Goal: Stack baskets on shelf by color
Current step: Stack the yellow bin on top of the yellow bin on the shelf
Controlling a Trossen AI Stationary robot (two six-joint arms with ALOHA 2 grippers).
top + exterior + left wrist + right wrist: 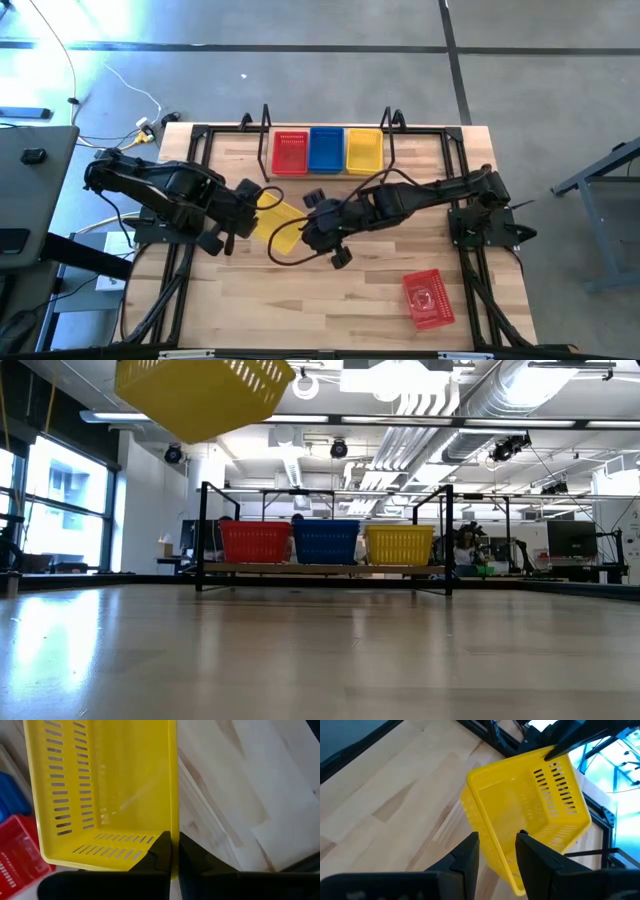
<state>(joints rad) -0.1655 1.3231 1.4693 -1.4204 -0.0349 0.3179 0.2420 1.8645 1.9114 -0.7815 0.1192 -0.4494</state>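
Note:
A yellow basket (280,226) hangs tilted over the table's middle, high at the left in the low view (205,395). My left gripper (175,854) is shut on it. My right gripper (497,845) is open, with one finger on each side of the basket's lower wall (495,852). In the high view it is just right of the basket (305,232). On the shelf (320,568) at the far edge, a red basket (255,542), a blue basket (325,542) and a yellow basket (400,545) stand side by side. Another red basket (430,298) lies on the table at the near right. My left gripper pinches the yellow basket's long side wall (174,832) beside a corner, one finger inside the basket and one outside. The fingers point steeply down from above. The basket is lifted clear of the table and tilted. I cannot tell whether my right gripper touches the wall between its fingers.
Black frame posts (265,120) rise at the shelf's ends, and black rails (175,280) run along the table's left and right sides. Bare wood (320,300) lies at the near middle of the table.

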